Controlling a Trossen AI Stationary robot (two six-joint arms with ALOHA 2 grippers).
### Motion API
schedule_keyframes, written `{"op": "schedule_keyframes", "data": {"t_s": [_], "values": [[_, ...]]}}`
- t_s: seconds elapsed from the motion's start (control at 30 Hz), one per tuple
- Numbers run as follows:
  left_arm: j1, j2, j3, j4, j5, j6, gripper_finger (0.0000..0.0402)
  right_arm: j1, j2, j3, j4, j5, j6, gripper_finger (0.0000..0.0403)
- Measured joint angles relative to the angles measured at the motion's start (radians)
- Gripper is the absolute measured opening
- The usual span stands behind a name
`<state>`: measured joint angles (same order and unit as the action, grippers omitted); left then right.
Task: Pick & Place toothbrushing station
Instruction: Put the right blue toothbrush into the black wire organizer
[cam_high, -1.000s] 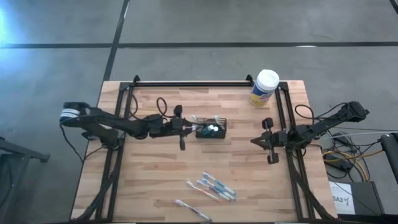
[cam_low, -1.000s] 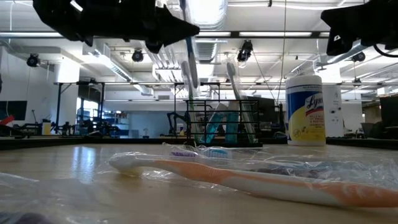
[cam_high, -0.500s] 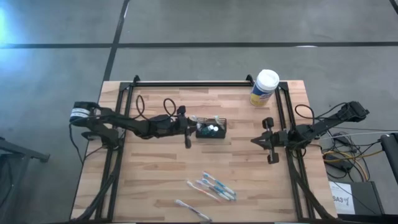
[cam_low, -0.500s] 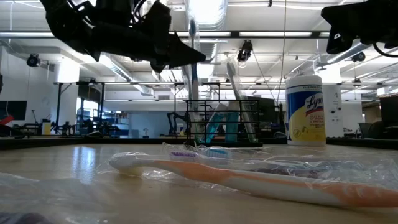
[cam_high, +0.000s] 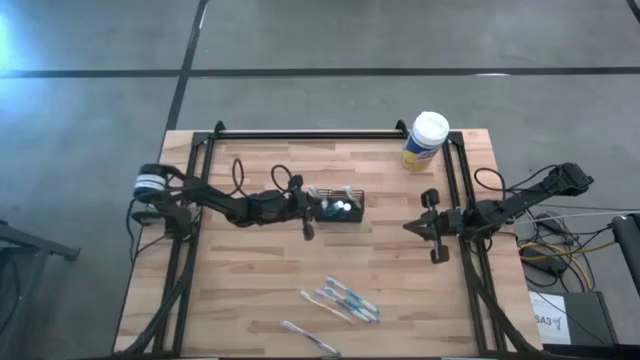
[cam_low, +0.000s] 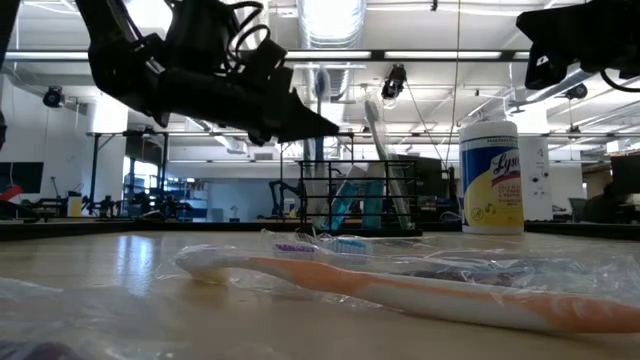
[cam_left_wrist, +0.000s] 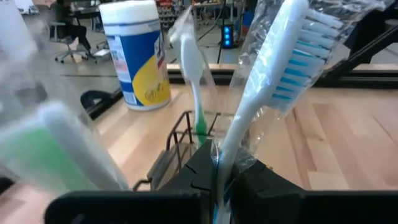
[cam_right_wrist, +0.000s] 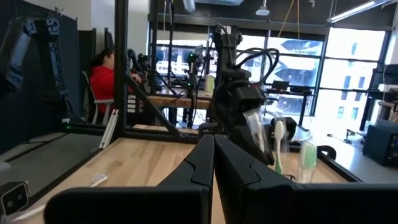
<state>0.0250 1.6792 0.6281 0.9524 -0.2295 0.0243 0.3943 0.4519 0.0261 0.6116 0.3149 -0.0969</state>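
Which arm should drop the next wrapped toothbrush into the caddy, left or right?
Left. The left pincer is shut on a wrapped toothbrush right beside the black mesh caddy. The right pincer is shut, empty, and parked at the table's right edge, well away from the caddy.

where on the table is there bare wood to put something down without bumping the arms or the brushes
Bare wood lies between the caddy and the right gripper, and along the front left, beside the loose toothbrushes. It is crowded at the caddy's left side, where the left gripper holds a wrapped toothbrush, and round the canister.
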Motion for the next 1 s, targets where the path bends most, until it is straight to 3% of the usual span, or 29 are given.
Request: {"op": "schedule_keyframes", "data": {"t_s": [0.43, 0.57, 0.8, 1.0], "values": [[0.007, -0.001, 0.0, -0.011, 0.065, -0.075, 0.0052, 0.0, 0.0, 0.0, -0.004, 0.0, 0.013, 0.0008], [0.013, -0.001, -0.003, -0.028, 0.088, -0.083, 0.0098, 0.0, 0.0, 0.0, -0.004, 0.0, 0.032, 0.0008], [0.016, -0.019, -0.006, -0.03, 0.185, -0.113, 0.0217, 0.0, 0.0, 0.0, -0.004, 0.0, 0.022, 0.0008], [0.016, -0.126, -0.006, -0.105, 0.188, -0.138, 0.0286, 0.0, 0.001, 0.0, -0.015, 0.0, 0.069, 0.0009]]}}
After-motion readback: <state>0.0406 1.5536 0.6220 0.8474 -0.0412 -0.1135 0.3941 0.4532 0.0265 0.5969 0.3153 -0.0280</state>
